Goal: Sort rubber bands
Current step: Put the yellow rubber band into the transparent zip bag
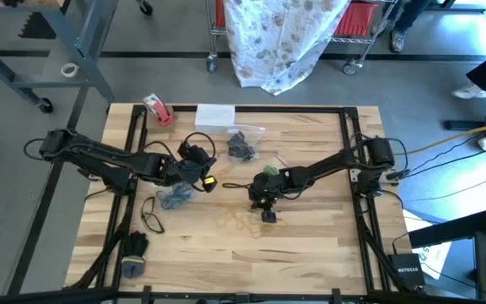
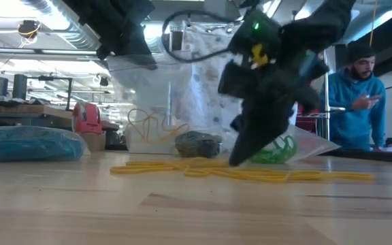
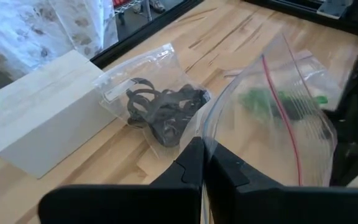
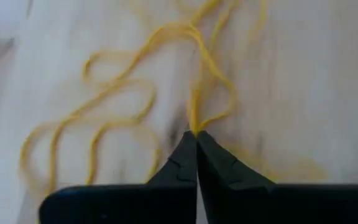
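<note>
R end effector (image 4: 196,134) on wooden tabletop (image 4: 303,74)

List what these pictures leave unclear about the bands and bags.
- Yellow rubber bands: right gripper is shut on one strand; the right wrist view is too blurred to count the loops.
- Clear bag: pinched by left gripper; the green bands beyond it are blurred behind plastic.
- Black bands in the second bag: tangled, uncountable.

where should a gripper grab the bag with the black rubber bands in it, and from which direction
Best at the flat clear edge of the bag of black rubber bands, on the side away from the white box. It lies flat on the table, its bands bunched in the middle, so come straight down and pinch loose film only. The box blocks one side.
</note>
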You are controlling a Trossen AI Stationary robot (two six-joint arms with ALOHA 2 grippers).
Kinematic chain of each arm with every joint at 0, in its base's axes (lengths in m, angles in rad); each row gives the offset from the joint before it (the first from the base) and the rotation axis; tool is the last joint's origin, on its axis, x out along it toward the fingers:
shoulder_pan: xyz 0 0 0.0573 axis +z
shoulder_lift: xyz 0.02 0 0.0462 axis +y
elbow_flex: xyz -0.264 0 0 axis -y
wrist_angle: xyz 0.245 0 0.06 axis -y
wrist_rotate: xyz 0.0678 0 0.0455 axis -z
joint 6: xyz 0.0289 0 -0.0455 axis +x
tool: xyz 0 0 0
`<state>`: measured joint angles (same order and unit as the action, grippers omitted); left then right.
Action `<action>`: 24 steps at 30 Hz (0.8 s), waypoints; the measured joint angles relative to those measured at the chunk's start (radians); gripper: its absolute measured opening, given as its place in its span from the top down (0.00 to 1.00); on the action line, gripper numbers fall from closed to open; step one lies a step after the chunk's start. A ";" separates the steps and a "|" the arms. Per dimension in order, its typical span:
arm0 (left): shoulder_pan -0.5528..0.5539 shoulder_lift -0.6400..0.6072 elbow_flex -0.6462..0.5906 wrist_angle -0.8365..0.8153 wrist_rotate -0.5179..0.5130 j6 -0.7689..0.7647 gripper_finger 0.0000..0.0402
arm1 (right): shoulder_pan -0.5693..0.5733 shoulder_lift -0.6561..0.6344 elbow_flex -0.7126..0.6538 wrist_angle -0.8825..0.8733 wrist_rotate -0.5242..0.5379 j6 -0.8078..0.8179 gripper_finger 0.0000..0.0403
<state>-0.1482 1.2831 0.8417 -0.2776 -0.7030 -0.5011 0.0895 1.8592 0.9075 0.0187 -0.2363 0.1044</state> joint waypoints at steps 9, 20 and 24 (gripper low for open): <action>-0.005 0.000 0.000 0.003 0.000 -0.020 1.00 | 0.032 -0.229 0.005 -0.088 0.167 0.029 1.00; -0.007 0.001 0.000 0.010 0.000 -0.063 1.00 | 0.051 -0.384 0.007 -0.039 0.324 0.029 1.00; -0.007 0.027 0.000 0.023 0.001 -0.063 1.00 | 0.049 -0.403 0.007 0.122 0.332 0.022 1.00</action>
<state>-0.1555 1.3106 0.8417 -0.2546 -0.7021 -0.5636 0.1383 1.4560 0.9149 0.1410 0.0952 0.1268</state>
